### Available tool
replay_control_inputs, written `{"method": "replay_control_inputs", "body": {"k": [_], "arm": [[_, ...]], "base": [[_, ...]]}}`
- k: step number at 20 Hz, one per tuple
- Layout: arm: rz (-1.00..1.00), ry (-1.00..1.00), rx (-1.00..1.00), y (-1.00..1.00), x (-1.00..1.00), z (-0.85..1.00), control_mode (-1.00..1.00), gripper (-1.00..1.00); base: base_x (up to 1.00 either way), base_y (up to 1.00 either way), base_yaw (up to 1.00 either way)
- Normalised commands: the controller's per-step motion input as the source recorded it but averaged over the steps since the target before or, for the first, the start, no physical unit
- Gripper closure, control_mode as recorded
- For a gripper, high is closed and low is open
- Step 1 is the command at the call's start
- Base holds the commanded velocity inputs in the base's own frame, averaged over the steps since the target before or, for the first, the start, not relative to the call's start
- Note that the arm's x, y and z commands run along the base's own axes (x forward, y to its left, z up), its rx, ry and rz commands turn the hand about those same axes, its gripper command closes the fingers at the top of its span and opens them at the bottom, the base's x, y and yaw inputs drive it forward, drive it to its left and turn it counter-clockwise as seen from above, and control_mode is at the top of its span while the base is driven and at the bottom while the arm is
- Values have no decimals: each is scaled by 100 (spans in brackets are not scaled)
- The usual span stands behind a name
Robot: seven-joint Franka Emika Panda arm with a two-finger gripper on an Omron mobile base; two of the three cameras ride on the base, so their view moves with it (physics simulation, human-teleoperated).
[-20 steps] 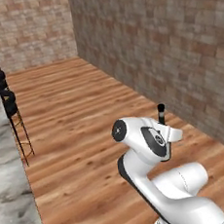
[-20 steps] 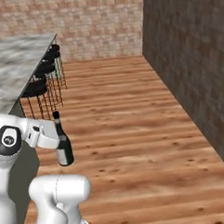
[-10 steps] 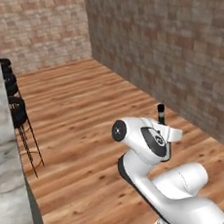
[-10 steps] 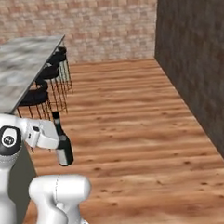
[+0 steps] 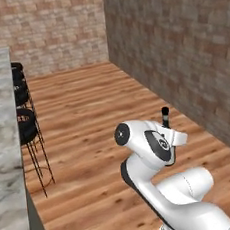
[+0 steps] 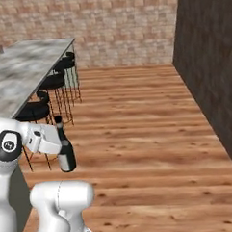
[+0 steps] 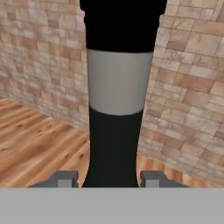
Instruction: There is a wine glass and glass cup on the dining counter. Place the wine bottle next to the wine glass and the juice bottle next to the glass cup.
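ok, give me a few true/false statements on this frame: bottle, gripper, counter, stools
1. The gripper is shut on the wine bottle. True.
2. The wine bottle is lying flat on the wooden floor. False: it is upright, carried in the air beside the arm.
3. Black stools stand along the dining counter. True.
4. The bottle's label is bright red. False: it is pale grey.
5. The wine bottle already stands on the dining counter. False: it is off the counter, in the gripper.
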Motion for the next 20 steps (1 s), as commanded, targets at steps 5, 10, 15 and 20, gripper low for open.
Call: {"method": "replay_control_inputs", "body": {"k": [5,10,15,20], "arm": [[0,0,0,0,0,0,100,100],[0,0,0,0,0,0,100,100],[0,0,0,0,0,0,100,100],[0,0,0,0,0,0,100,100]], "base": [[81,-18,16],[80,-21,15],[79,-22,15],[79,-22,15]]}}
